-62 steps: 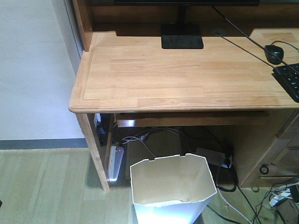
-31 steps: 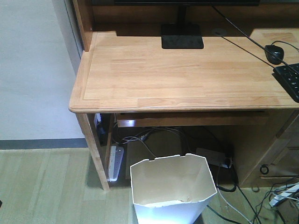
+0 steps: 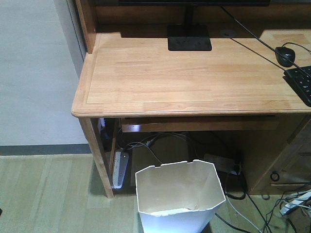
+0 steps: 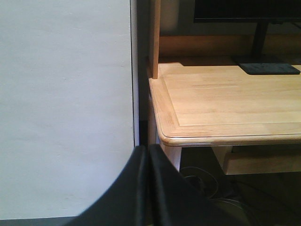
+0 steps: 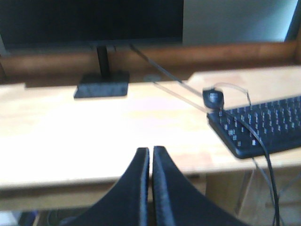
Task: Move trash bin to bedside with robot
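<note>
A pale wall fills the left of the front view, above a wood-look floor. In the left wrist view the left claw hangs before this wall and the desk's left corner. Its black fingers are pressed together, gripping nothing.

A white power strip stands behind the desk's left leg; its markings are too small to read. Just right of that leg the trash bin stands upright on the floor, in front of the desk and lower than its front edge, showing its cream inside.

On the desk are a black monitor stand, then a black mouse and a keyboard at the right edge; the key letters are blurred. The right claw hovers in front of the desk, closed to a thin slit and holding nothing.
</note>
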{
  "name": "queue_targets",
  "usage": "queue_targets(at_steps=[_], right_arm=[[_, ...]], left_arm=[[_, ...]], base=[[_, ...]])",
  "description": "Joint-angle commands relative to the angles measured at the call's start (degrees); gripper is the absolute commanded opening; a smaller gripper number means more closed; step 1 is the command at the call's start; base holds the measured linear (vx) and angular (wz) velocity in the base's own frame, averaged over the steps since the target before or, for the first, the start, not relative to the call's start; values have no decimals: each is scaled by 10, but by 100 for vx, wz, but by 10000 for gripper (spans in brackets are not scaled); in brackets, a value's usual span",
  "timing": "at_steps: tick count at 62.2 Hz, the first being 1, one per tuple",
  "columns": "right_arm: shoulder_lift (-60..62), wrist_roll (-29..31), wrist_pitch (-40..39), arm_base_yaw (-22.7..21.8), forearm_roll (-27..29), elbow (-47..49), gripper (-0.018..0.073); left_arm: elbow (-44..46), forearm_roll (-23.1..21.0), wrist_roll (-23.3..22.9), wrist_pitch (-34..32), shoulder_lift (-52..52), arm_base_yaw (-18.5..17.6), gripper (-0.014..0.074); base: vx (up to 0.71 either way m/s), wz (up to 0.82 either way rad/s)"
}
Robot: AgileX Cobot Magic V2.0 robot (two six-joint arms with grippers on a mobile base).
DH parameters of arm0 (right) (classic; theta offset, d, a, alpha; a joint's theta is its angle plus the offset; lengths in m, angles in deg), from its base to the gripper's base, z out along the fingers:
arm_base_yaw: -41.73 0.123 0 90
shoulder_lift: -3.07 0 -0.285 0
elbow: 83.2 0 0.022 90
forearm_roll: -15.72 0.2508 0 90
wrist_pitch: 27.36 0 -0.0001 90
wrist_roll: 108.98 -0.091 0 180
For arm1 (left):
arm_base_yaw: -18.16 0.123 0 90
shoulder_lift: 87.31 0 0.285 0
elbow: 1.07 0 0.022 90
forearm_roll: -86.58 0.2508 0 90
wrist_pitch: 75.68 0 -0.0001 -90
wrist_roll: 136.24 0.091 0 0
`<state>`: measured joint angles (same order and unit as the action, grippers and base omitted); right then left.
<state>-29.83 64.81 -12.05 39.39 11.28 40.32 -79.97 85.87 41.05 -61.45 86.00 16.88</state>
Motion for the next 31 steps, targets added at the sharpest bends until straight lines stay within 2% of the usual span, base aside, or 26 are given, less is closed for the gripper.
queue_targets(at_steps=[1, 17, 24, 31], right_arm=[[-19, -1, -21, -3, -10, 21, -10], [-44, 2, 18, -3, -13, 21, 31], [-45, 2, 19, -3, -13, 21, 109], [-45, 2, 26, 2, -15, 21, 236]], left_arm=[[-17, -2, -5, -42, 6, -3, -6], [-17, -2, -5, -42, 6, -3, -6], [-17, -2, -5, -42, 6, -3, -6], [-17, -2, -5, -42, 6, -3, -6]], base=[[0, 0], [0, 0], [0, 0], [0, 0]])
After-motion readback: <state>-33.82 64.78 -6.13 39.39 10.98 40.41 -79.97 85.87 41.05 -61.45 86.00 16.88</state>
